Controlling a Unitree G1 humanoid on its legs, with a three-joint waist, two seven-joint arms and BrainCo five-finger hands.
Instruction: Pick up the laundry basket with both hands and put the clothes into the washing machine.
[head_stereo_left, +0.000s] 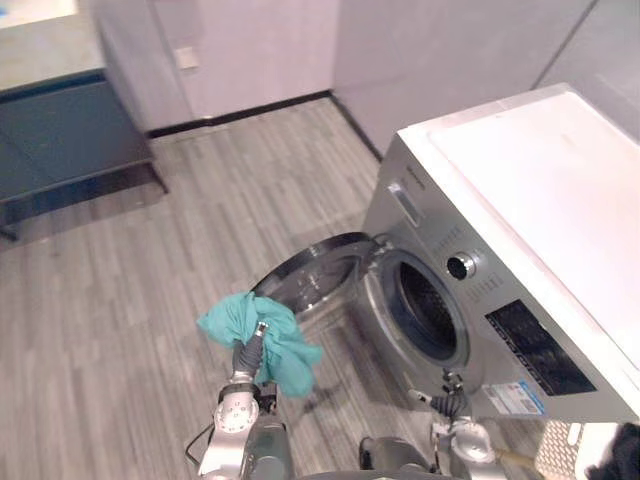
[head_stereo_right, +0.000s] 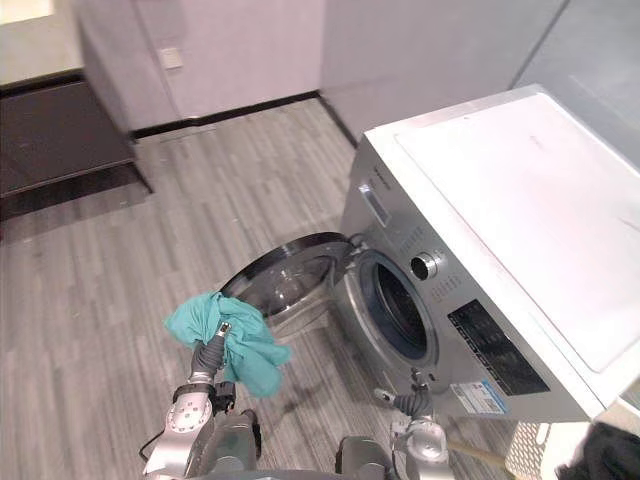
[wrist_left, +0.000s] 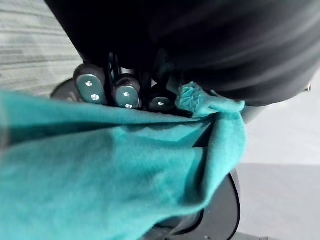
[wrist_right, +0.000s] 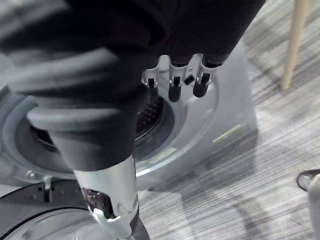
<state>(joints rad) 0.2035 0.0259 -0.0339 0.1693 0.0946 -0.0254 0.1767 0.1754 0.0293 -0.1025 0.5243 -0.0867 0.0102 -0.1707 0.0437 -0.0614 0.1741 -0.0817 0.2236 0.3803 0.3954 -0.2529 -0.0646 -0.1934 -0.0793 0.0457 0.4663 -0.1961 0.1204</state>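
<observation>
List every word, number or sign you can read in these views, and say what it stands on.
No text can be read.
On the washing machine, blue-and-white sticker low on the front: print too small.
Dark panel below the dial: markings blurred.
Small mark above the drawer: too small.
Teal cloth held in the left hand: no print visible.
</observation>
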